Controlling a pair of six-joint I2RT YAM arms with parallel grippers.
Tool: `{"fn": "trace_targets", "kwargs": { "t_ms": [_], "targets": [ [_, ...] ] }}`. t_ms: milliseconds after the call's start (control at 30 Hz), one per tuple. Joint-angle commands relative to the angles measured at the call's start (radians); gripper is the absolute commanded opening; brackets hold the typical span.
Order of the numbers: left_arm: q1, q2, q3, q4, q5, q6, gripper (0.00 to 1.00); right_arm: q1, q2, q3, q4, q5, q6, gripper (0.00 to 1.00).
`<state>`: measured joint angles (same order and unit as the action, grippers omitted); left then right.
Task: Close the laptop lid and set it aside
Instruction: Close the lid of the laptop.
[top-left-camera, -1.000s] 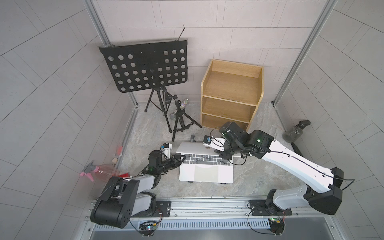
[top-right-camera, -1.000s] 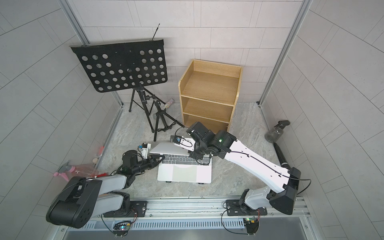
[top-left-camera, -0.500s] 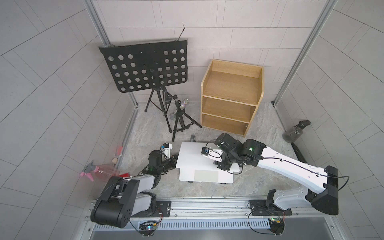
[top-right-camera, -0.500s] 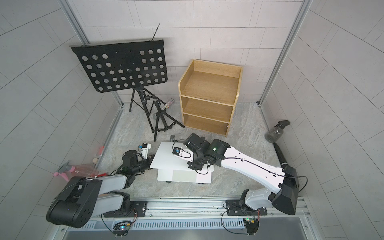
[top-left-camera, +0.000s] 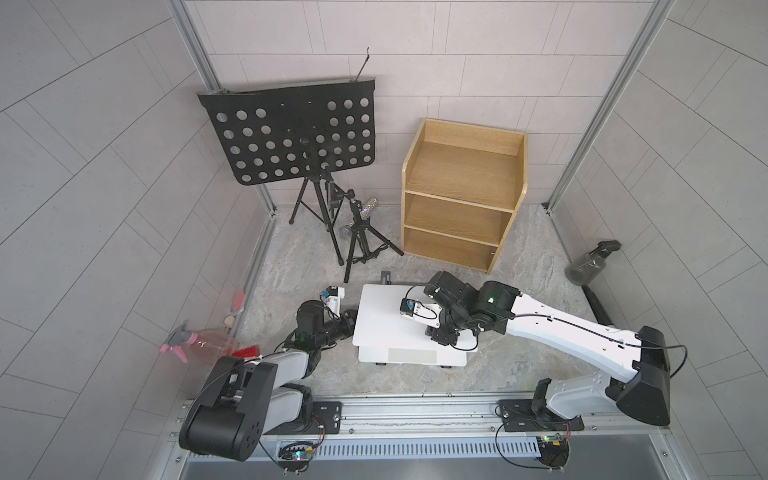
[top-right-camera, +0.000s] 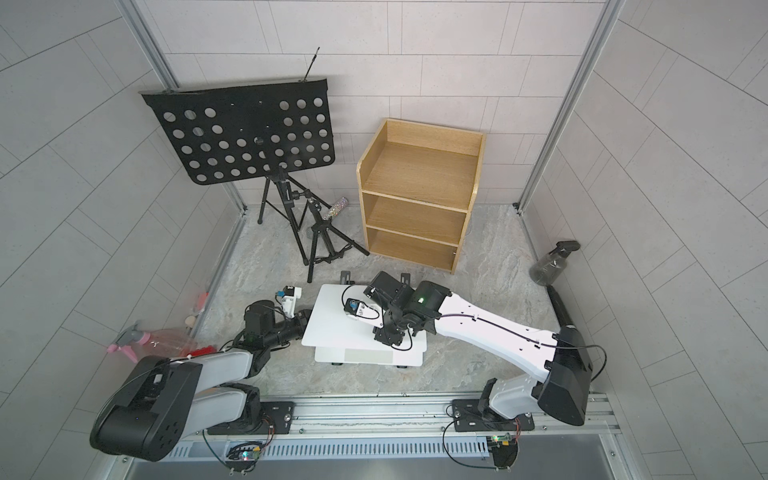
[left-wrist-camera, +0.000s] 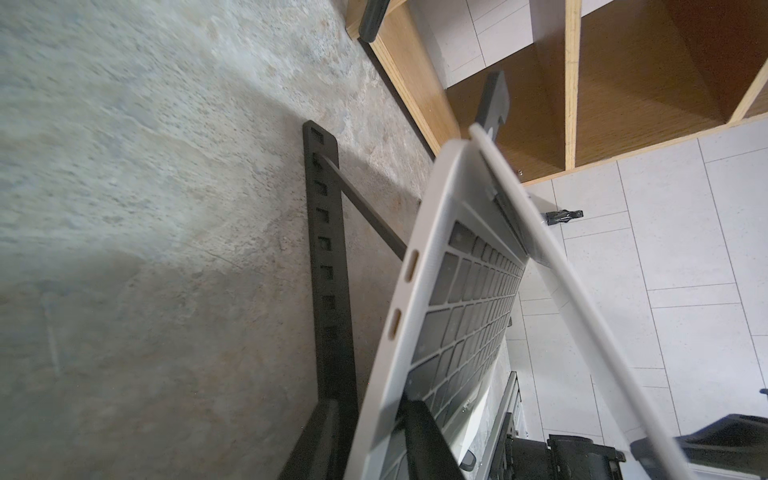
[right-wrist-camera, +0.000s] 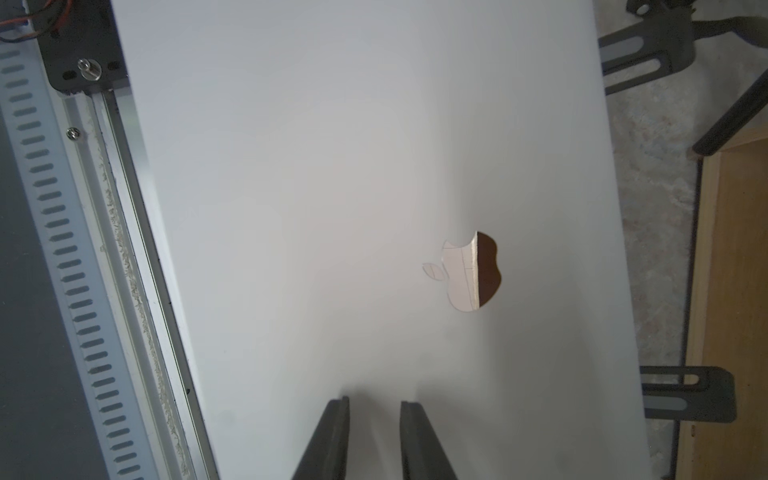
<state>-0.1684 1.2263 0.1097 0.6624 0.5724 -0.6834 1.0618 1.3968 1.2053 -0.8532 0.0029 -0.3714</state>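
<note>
The silver-white laptop (top-left-camera: 411, 356) sits on a black folding stand (left-wrist-camera: 328, 266) in the middle of the floor. The laptop lid (top-left-camera: 386, 316) (top-right-camera: 332, 324) is tilted low over the black keys (left-wrist-camera: 469, 316), with a narrow wedge of space between them. My left gripper (top-left-camera: 351, 324) (left-wrist-camera: 372, 415) is shut on the laptop's left edge, one finger on the keys and one underneath. My right gripper (top-left-camera: 440, 338) (right-wrist-camera: 374, 401) rests its tips on the lid's outside near the apple logo (right-wrist-camera: 469, 270). Its jaws are slightly apart and hold nothing.
A black music stand (top-left-camera: 291, 137) and a small microphone tripod (top-left-camera: 361, 245) stand at the back left. A wooden shelf unit (top-left-camera: 461, 195) stands behind the laptop. A dark spray bottle (top-left-camera: 590, 264) is at the right and a pink one (top-left-camera: 199, 340) at the left. The metal rail (top-left-camera: 415, 409) runs along the front.
The lid has swung down from upright to nearly flat over the keyboard, with my right gripper riding on it towards the front. My left gripper has kept its hold.
</note>
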Motion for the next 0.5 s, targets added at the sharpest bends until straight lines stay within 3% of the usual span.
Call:
{"fn": "trace_targets", "kwargs": {
  "t_ms": [0, 467],
  "targets": [
    [0.005, -0.025, 0.016, -0.023, 0.002, 0.004, 0.32, 0.015, 0.021, -0.026, -0.050, -0.043, 0.023, 0.27],
    [0.004, -0.052, 0.021, -0.070, -0.001, 0.005, 0.33, 0.017, 0.045, -0.063, -0.044, -0.046, 0.071, 0.27]
  ]
}}
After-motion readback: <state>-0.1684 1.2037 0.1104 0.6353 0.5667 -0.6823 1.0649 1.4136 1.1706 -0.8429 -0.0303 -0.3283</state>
